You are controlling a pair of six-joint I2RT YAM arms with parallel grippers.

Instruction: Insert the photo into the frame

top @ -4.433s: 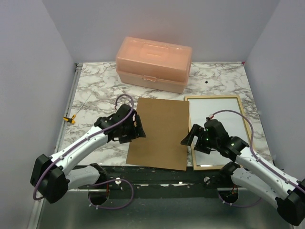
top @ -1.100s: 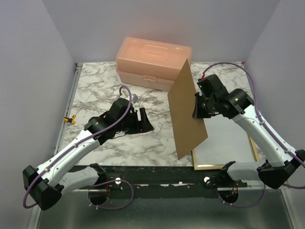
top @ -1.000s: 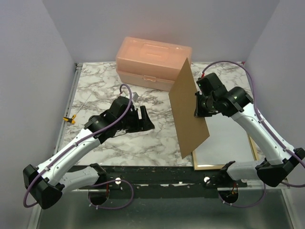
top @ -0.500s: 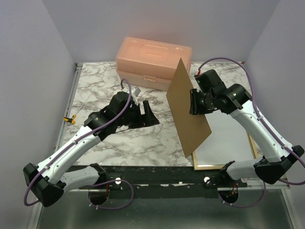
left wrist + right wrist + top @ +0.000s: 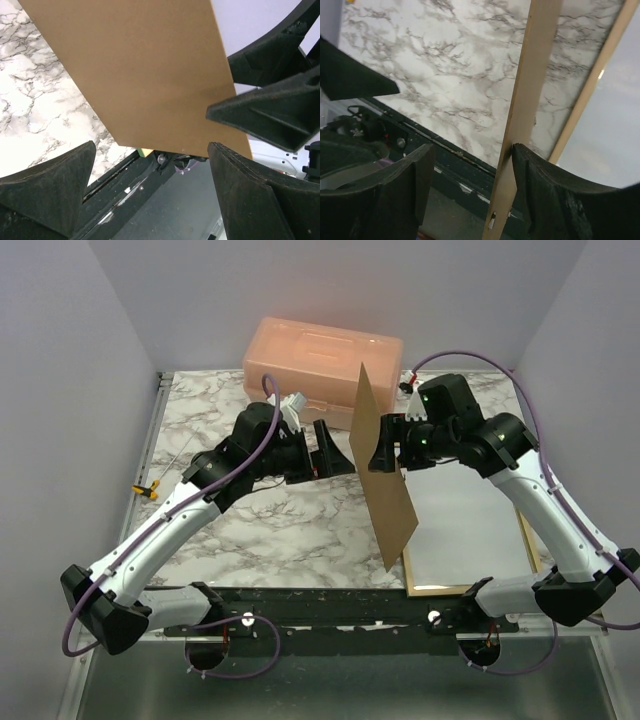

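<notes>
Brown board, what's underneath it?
Below the board you can see the marble table and the frame. The right gripper holds the board up on edge. It hides part of the frame's left rail.

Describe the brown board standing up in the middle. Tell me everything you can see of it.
The brown board is a thin, plain, flat rectangle, cardboard-like with a pale edge. It stands nearly vertical, tipped on one corner beside the frame, between the right gripper's fingers. The left gripper, open, faces its broad side from close by.
</notes>
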